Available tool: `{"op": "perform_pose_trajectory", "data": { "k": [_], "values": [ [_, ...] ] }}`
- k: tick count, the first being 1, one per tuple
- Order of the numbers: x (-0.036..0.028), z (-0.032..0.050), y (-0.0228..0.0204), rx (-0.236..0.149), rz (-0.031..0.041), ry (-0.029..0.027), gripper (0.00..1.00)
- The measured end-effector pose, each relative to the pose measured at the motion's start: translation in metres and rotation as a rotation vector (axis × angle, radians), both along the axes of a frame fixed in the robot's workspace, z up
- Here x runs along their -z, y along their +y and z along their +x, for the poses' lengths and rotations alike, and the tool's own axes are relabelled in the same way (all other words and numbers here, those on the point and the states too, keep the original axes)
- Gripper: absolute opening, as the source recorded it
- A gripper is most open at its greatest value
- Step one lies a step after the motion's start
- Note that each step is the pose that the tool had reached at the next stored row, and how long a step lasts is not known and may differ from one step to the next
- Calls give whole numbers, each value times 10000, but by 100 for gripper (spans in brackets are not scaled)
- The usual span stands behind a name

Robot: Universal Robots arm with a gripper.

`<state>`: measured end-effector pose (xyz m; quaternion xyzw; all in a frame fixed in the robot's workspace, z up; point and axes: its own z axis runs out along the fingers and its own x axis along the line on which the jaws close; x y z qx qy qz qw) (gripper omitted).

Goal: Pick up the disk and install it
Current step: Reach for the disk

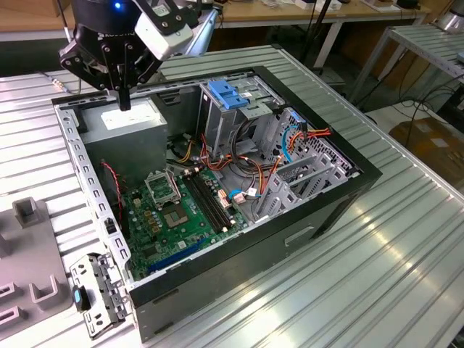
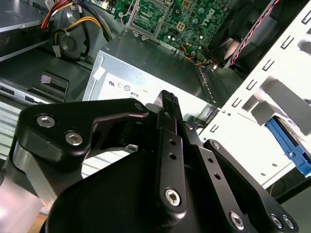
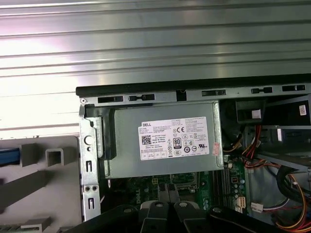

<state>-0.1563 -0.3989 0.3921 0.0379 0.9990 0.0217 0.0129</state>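
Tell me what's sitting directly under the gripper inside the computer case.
The grey power supply with its white sticker lies below the gripper, in a corner of the computer case. Whatever is beneath the power supply is covered.

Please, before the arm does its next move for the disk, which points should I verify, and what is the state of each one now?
1. Gripper carries nothing: ok.
2. Fingers open for a grasp: not ok, they are shut.
3. Gripper over the disk: not ok, it hangs over the power-supply box.
4. Gap between the fingers and that box: cannot tell.
5. Metal cage under the blue bracket free of cables: cannot tell.
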Motion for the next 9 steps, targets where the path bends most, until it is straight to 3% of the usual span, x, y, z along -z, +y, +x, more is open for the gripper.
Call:
{"op": "perform_pose_trajectory", "data": {
  "k": [9],
  "values": [
    [3, -38, 0, 0, -1, 3, 11]
  ]
}}
